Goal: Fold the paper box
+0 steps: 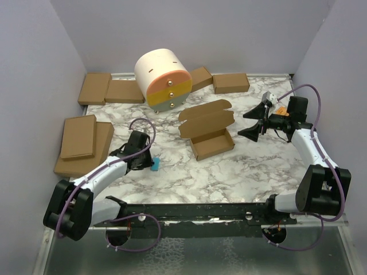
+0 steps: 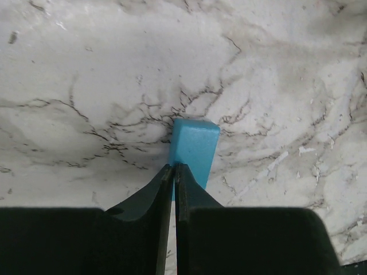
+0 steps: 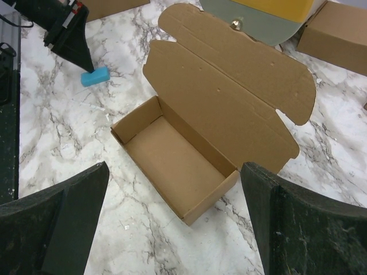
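Note:
The paper box (image 1: 207,130) lies mid-table as an open tray with its lid flap spread flat behind it. The right wrist view shows the tray (image 3: 175,157) empty, with the lid (image 3: 229,86) beyond it. My right gripper (image 1: 256,122) hangs to the right of the box, jaws wide open and empty; in its own view it (image 3: 174,172) frames the tray's near corner from above. My left gripper (image 1: 150,161) is left of the box, low over the table. Its jaws (image 2: 174,167) are shut, tips at the near end of a small blue block (image 2: 195,150).
A round white, orange and yellow drawer unit (image 1: 163,77) stands behind the box. Ready-made brown boxes lie at back left (image 1: 94,87), at left in a stack (image 1: 80,137), and at back right (image 1: 231,83). The blue block (image 1: 155,165) lies on the marble.

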You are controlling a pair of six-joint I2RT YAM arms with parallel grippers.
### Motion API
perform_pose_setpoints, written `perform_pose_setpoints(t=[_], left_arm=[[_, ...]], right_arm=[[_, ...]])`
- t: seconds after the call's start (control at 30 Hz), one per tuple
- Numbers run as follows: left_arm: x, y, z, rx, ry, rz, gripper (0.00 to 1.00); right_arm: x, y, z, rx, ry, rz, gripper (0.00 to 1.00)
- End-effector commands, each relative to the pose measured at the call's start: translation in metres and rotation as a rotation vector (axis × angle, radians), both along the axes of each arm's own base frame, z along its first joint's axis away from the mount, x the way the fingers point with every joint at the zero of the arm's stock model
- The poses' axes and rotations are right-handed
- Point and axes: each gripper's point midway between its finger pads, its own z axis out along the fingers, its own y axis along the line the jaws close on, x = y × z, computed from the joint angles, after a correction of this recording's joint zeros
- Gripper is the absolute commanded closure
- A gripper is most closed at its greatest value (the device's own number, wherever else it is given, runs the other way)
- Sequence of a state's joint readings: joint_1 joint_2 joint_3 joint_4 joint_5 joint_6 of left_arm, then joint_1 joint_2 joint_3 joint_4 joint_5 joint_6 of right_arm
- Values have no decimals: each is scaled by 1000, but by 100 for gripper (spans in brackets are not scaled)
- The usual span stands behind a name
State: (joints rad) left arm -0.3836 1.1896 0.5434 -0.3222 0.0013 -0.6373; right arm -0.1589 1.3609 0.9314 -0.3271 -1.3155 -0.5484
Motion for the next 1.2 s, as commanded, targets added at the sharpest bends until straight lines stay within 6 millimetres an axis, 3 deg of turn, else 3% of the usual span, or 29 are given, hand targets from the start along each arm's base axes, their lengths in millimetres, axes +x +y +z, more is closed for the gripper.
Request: perform_pose_setpoints(t=[0.0, 0.07, 0.17, 0.3, 0.53, 0.67, 0.73, 0.87, 1.17], left_arm=[[-29, -14, -6, -53, 75, -48, 89], [-28, -16, 0, -58, 57, -54, 85], [-20, -10, 12, -31, 3, -30, 68], [-15, -8, 15, -29, -26, -10, 53], [-20, -14, 14, -57, 20, 162, 40], [-28, -24, 8, -97, 60, 291, 39], [-29, -15, 4, -42, 68, 376, 30], [-29, -1, -2, 100, 108, 447, 25], [-16, -12, -9, 181, 112, 433, 34]], right_arm=[[-1, 1, 14, 12, -40, 26, 1], [0, 1, 13, 11, -39, 25, 1], [0, 1, 12, 12, -33, 25, 1], [0, 1, 11, 12, -33, 25, 1], [0, 0, 10, 13, -28, 25, 1], [0, 0, 10, 13, -30, 27, 1], [1, 0, 10, 12, -32, 26, 1], [0, 1, 10, 13, -32, 30, 1], [0, 0, 9, 10, -33, 31, 1]])
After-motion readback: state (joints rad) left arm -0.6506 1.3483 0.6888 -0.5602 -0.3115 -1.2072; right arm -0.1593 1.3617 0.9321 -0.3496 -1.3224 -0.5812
